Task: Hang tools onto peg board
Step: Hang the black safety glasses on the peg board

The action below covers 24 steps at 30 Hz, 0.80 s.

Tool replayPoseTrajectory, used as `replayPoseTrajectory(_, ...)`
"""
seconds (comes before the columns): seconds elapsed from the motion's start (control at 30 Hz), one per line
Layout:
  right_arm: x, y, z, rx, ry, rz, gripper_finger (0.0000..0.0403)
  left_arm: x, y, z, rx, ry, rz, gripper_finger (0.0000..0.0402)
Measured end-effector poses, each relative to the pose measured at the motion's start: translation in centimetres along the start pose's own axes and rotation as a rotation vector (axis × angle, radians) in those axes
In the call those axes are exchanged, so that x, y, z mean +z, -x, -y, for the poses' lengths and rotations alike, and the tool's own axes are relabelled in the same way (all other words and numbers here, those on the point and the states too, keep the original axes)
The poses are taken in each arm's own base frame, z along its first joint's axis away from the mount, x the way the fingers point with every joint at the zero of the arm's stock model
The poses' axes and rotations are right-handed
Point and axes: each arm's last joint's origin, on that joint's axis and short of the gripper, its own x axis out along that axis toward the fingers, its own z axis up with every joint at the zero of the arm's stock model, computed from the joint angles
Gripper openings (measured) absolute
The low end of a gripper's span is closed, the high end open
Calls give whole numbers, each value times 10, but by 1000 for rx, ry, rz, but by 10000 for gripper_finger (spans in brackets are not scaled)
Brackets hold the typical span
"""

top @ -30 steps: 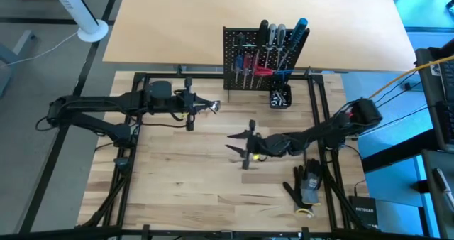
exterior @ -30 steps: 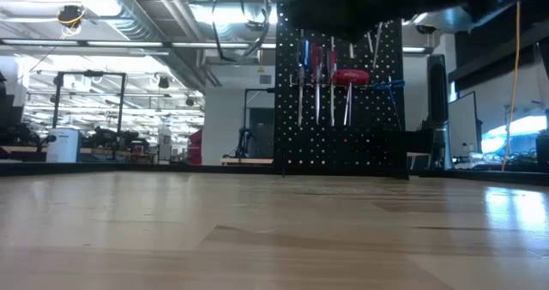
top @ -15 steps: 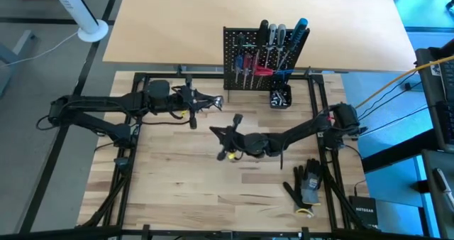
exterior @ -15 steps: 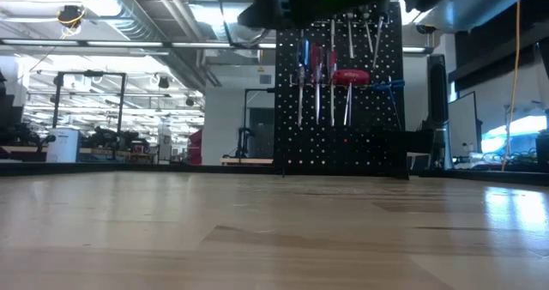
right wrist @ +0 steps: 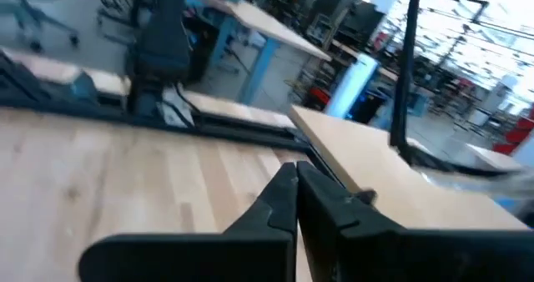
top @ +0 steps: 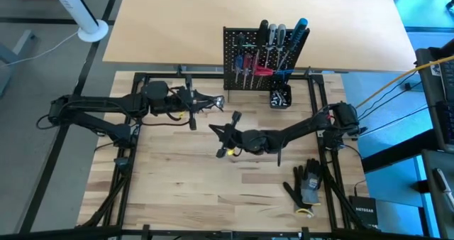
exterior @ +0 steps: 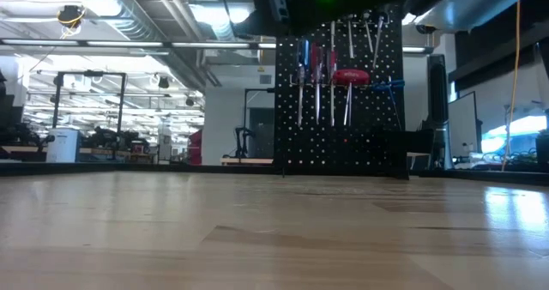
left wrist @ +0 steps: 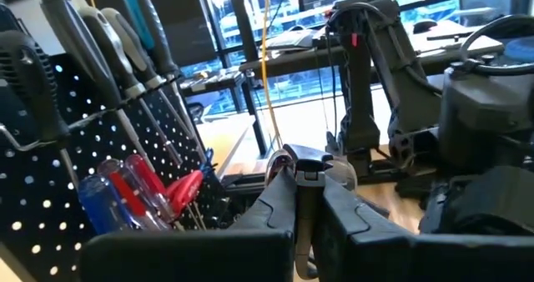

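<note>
**Over the table's middle, both grippers closed and a shiny thing held in the left**

Above the bare wooden table [top: 177,183] we have both arms raised. Our left gripper [top: 217,104] sits left of the peg board [top: 245,45], its fingers pressed together; from its wrist view we see the closed fingertips [left wrist: 302,175] with a small curved bit of metal at their end, though we cannot tell what the held thing is. Our right gripper [top: 224,131] reaches across from the right side to the table's centre, jaws clenched tight, and its wrist view shows the fingers [right wrist: 292,190] meeting with nothing between them, looking out over bare tabletop.

The peg board stands upright at the far edge of the table. The tools [top: 273,45] already hang on it: red-, blue- and dark-handled screwdrivers in rows, seen plainly in the low view [exterior: 330,71] and close up from the left wrist [left wrist: 125,107]. A small black cup [top: 280,96] holding some bits stands just at the board's foot, and black gloves [top: 306,183] lie near the right front, well apart from either gripper.

We judge the hanging largely done: no loose tool shows on the table. The step in hand looks like getting ready to pass the held thing to the right gripper. Next we would need to open the right gripper, bring it and the left one together over the table and take the held thing.
</note>
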Motion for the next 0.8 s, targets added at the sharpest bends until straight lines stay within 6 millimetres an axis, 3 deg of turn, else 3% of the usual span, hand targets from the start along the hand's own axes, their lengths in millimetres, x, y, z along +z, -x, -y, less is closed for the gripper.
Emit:
replayPoseTrajectory(0.13,7,14,-5,-52,57,-53,8,-1,1,0,-5,-1,-17,5)
replayPoseTrajectory(0.27,16,42,2,-43,48,-32,4,-4,1,3,-21,-5,-48,9)
replayPoseTrajectory(0.4,-1,70,18,-26,1,-54,6,-3,3,13,-77,-52,-52,4)
replayPoseTrajectory(0.53,-14,94,33,74,-155,-31,7,-2,5,27,-179,-89,-45,7)
replayPoseTrajectory(0.7,-22,103,35,156,-299,-36,9,-4,9,42,-334,-118,-59,6)
replayPoseTrajectory(0.8,-22,103,32,252,-323,-19,31,-9,9,51,-468,-116,-56,4)
